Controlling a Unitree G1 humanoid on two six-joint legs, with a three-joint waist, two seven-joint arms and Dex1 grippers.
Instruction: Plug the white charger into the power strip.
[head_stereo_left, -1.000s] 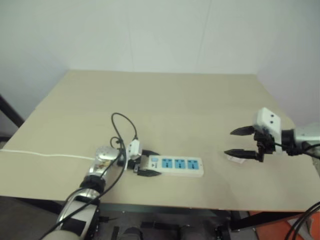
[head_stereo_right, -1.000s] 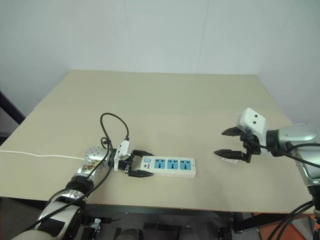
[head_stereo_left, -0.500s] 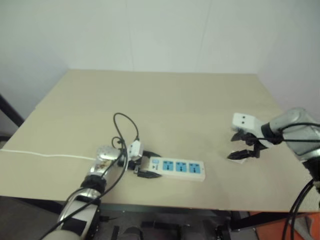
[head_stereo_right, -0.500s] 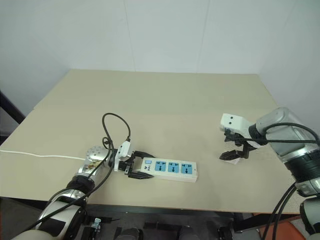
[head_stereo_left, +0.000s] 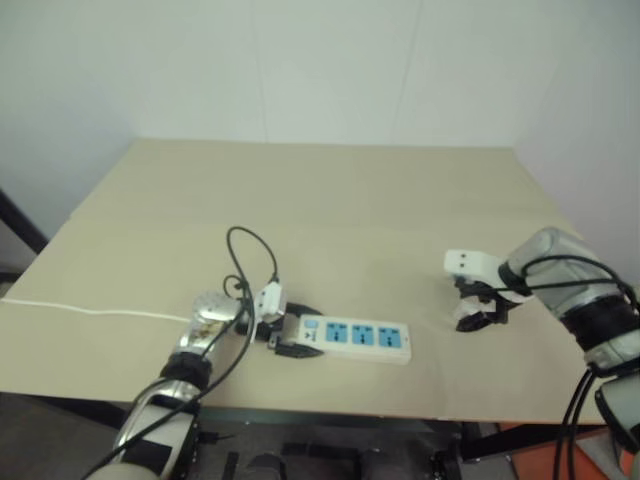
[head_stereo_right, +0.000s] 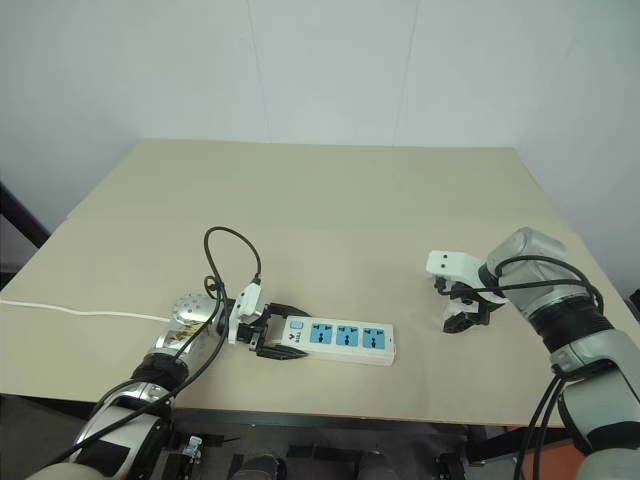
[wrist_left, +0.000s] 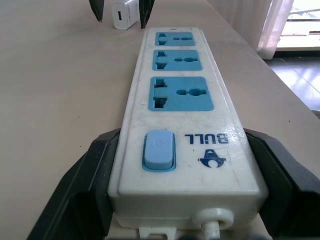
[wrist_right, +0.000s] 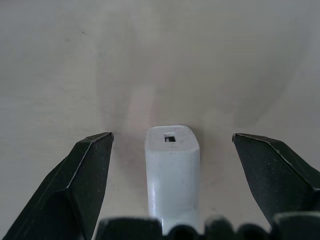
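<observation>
Our right pincer (wrist_right: 170, 150) hangs spread wide, straddling the white charger (wrist_right: 172, 165) lying on the counter (head_stereo_right: 330, 200), touching neither side. We judge it light, rigid and smooth, best pinched across its flat flanks. Our left pincer (wrist_left: 185, 185) clamps the switch end of the power strip (head_stereo_right: 338, 339).
</observation>
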